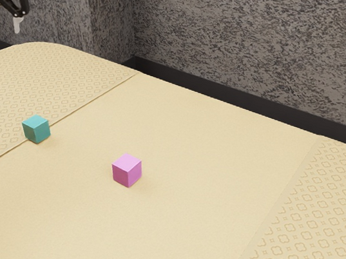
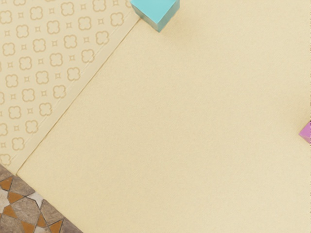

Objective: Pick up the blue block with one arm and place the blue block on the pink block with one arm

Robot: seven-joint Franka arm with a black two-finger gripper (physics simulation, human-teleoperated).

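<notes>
Well, your pincer [image 1: 9, 4] hangs high near the bench's [image 1: 218, 175] far corner at the exterior view's left, and you cannot tell whether it's apart or together. Your blue block [image 1: 36, 128] sits on the bench's patterned-strip seam, apart from the pink block [image 1: 127, 170].

Teal-blue on the blue block [image 1: 36, 128], paler on the top face, deeper on the sides. Pink with a violet cast on the pink block [image 1: 127, 170], likewise lighter above and darker at the sides. Plain, flat cream-yellow across the middle of the desk [image 1: 205, 173]. Same cream on the side bands [image 1: 10, 85], printed with rows of small tan rings and four-lobed outlines. Grey on the wall [image 1: 252, 37], densely speckled in black and off-white like rough granite. Near-black along the baseboard [image 1: 261, 107]. On the floor [image 2: 24, 208], mosaic tiles in grey-brown, with orange triangles and pale grout lines.
</notes>
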